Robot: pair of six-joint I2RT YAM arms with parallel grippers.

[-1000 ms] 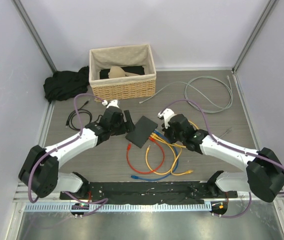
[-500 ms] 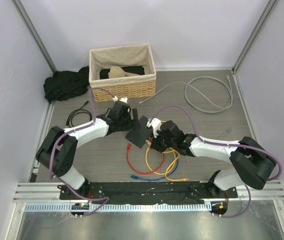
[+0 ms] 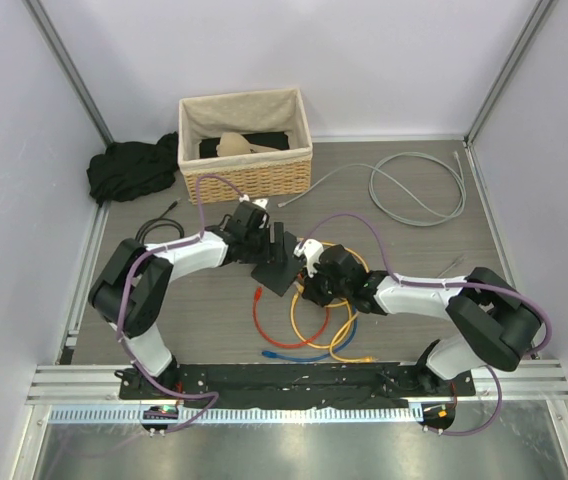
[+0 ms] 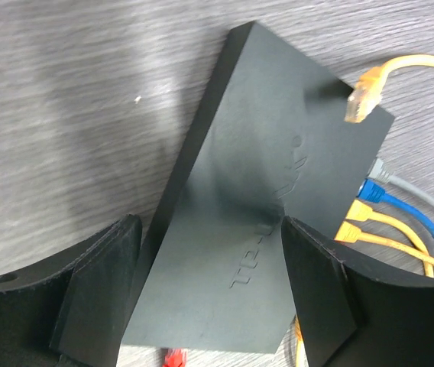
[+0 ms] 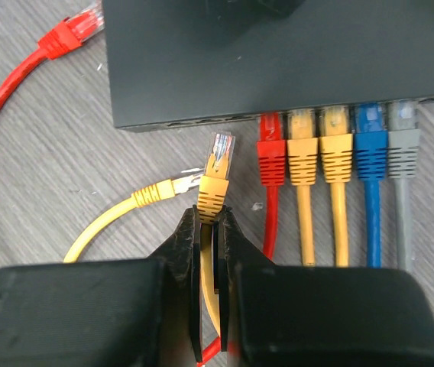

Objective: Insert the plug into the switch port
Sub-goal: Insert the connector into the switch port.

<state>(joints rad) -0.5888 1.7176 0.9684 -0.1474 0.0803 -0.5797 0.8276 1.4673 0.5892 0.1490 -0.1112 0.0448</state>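
Observation:
The switch (image 3: 278, 272) is a flat dark-grey box lying on the table. In the left wrist view my left gripper (image 4: 209, 294) is open, with one jaw on each side of the near end of the switch (image 4: 263, 191). I cannot tell whether the jaws touch it. My right gripper (image 5: 209, 218) is shut on a yellow plug (image 5: 217, 180). The plug tip points at the port edge of the switch (image 5: 278, 53), just left of a plugged red connector (image 5: 271, 153), and stops a little short of it. Two yellow, one blue and one grey plug sit in the ports to the right.
A loose red plug (image 5: 68, 34) and a loose yellow plug (image 5: 156, 193) lie by the switch. Coiled red, yellow and blue cables (image 3: 309, 320) lie in front of it. A wicker basket (image 3: 247, 150), a black cloth (image 3: 129, 170) and a grey cable (image 3: 419, 190) are behind it.
My left gripper has swung right and now sits over the switch. My right gripper has moved left to the port edge of the switch, holding the yellow plug.

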